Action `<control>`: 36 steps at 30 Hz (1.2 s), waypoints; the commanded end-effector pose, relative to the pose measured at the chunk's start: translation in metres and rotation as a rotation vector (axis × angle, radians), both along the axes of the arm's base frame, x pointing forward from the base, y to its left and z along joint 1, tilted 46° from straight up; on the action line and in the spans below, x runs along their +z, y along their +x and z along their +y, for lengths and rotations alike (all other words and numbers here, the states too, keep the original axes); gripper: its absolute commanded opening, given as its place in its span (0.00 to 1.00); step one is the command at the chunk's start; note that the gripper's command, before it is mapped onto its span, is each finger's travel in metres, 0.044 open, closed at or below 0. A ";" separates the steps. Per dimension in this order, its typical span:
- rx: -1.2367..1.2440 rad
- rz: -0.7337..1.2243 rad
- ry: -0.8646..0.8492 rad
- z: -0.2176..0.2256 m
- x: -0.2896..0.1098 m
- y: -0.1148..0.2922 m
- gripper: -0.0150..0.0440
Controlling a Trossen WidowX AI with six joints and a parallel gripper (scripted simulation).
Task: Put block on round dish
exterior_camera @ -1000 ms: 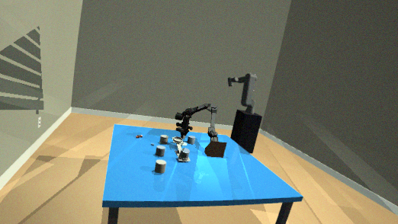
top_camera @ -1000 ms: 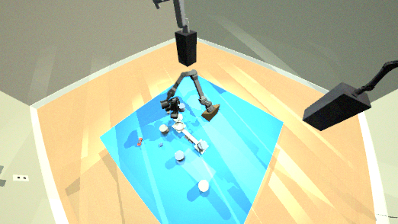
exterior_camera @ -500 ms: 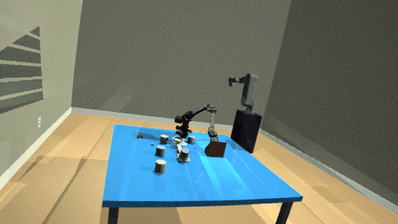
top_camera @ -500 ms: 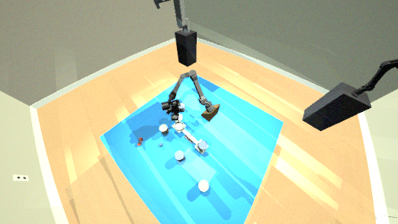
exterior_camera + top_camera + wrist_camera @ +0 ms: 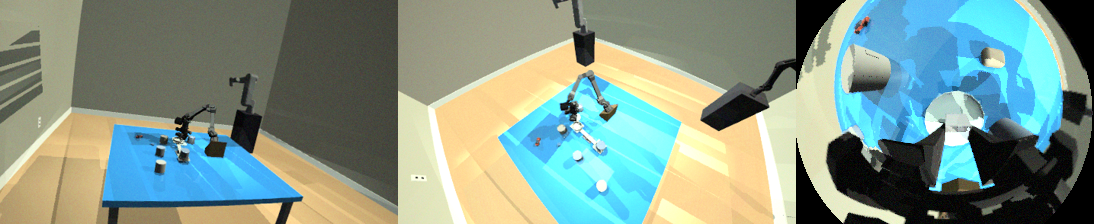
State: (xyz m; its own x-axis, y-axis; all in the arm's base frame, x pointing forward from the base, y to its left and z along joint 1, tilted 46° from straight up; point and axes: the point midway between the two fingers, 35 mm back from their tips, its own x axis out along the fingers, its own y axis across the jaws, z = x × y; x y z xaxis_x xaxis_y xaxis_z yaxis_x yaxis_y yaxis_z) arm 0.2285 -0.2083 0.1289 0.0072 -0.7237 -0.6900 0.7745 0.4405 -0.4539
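Claw (image 5: 956,133) is clamped on a small grey squarish piece, the block (image 5: 956,124). It's tiny in the wrist view, so I can't tell its edges. Dark wedge-shaped fingers sit on either side of it.

Directly under the claw is the dish (image 5: 944,106), a pale, flat, round disc with a matte look. The block sits over it in the wrist view, but I can't tell whether it's touching or hanging above. No cup is over the dish there.

The balance (image 5: 587,136) is a slim white bar with a squarish pad at each end. The end pad nearest the arm (image 5: 576,125) is bare. The far pad carries a cup (image 5: 601,145), a short plain cylinder with a grey wall and a pale top.

Four more identical cylinders stand on the bench (image 5: 236,179), which is a smooth blue slab on dark legs:
- one (image 5: 562,129) beside the bare pad
- one (image 5: 191,139) just behind the claw
- two, (image 5: 577,155) and (image 5: 601,185), well apart toward the near edge

All five are upright and mouths down, so their contents are hidden.

A small red object (image 5: 537,142) lies off near the bench corner. The arm base is a brown wedge-shaped block (image 5: 608,112). The arm links are grey and jointed, and the wrist is black.
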 end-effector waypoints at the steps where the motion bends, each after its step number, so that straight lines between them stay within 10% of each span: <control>1: -0.002 -0.002 -0.001 0.000 0.000 0.000 0.52; 12: 0.005 -0.023 -0.004 0.005 0.004 0.004 1.00; 36: 0.007 -0.002 0.006 0.067 0.063 -0.002 1.00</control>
State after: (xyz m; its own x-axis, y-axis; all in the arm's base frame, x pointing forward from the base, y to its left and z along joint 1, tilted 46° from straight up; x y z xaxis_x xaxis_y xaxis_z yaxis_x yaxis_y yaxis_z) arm 0.2278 -0.1455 0.1868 0.0148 -0.7168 -0.6971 0.7704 0.4526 -0.4490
